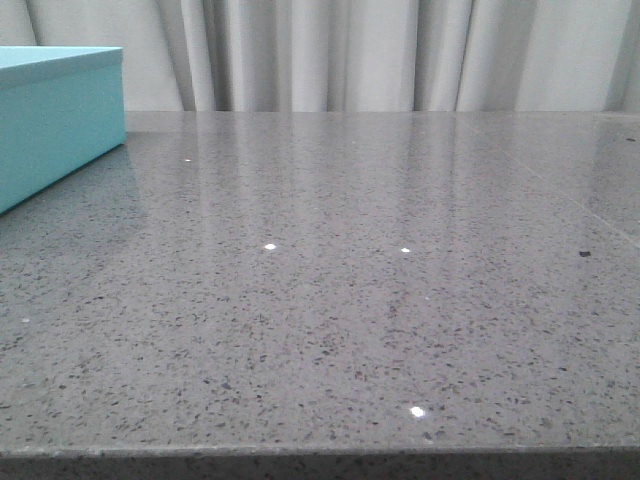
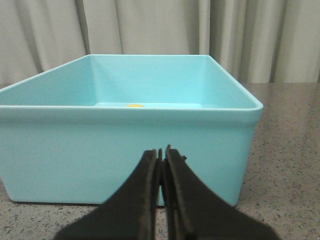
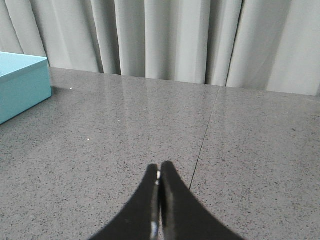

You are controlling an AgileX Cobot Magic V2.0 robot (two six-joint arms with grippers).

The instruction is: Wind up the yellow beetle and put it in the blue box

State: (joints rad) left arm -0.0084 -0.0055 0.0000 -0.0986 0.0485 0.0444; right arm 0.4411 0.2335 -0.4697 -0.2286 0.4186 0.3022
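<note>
With both the left tool (image 2: pixel 161 152) and right tool (image 3: pixel 159 172) resting pressed together and empty, the yellow beetle (image 2: pixel 135 106) is showing only as a sliver inside the blue box (image 2: pixel 125 150) at the desk's (image 1: pixel 350 300) 10 o'clock, likely light, glossy and slippery, best pinched across its flanks.

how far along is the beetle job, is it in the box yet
Probably near the end. The left wrist view shows a small yellow patch just over the blue box rim, likely the yellow beetle inside, though too little shows to be sure. Nothing is in hand: the left gripper and right gripper have fingers closed on nothing. Winding cannot be checked.
</note>
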